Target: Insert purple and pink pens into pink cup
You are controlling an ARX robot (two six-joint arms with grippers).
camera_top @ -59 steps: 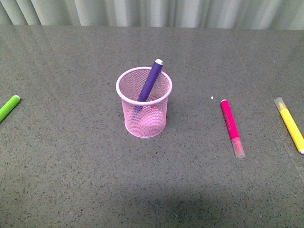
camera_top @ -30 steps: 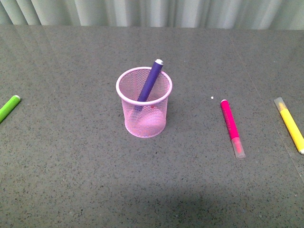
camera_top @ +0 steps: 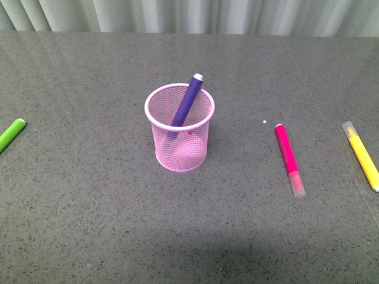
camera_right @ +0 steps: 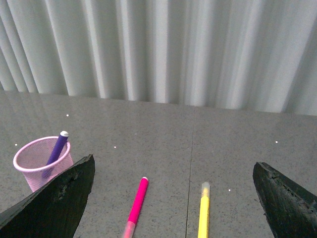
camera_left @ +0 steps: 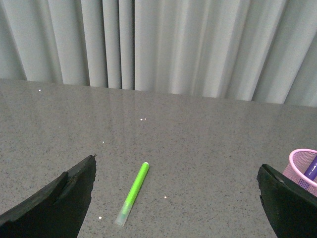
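Note:
The pink cup [camera_top: 180, 127] stands upright at the table's middle, and the purple pen [camera_top: 188, 99] leans inside it with its white end above the rim. Flat on the table to the cup's right lies the pink pen [camera_top: 289, 158], clear cap toward me. Neither arm shows in the front view. My right gripper [camera_right: 173, 198] is open, held well above the table, with the pink pen [camera_right: 136, 204] below its gap and the cup [camera_right: 38, 161] off to one side. My left gripper [camera_left: 176, 198] is open too, empty, with the cup's rim [camera_left: 303, 166] at the frame edge.
A green marker [camera_top: 10, 135] lies at the table's left edge; it is the green marker [camera_left: 132, 193] below my left gripper. A yellow marker [camera_top: 362, 157] lies at the far right, beside the pink pen, and shows as the yellow marker [camera_right: 203, 213] in the right wrist view. Grey curtains hang behind the table.

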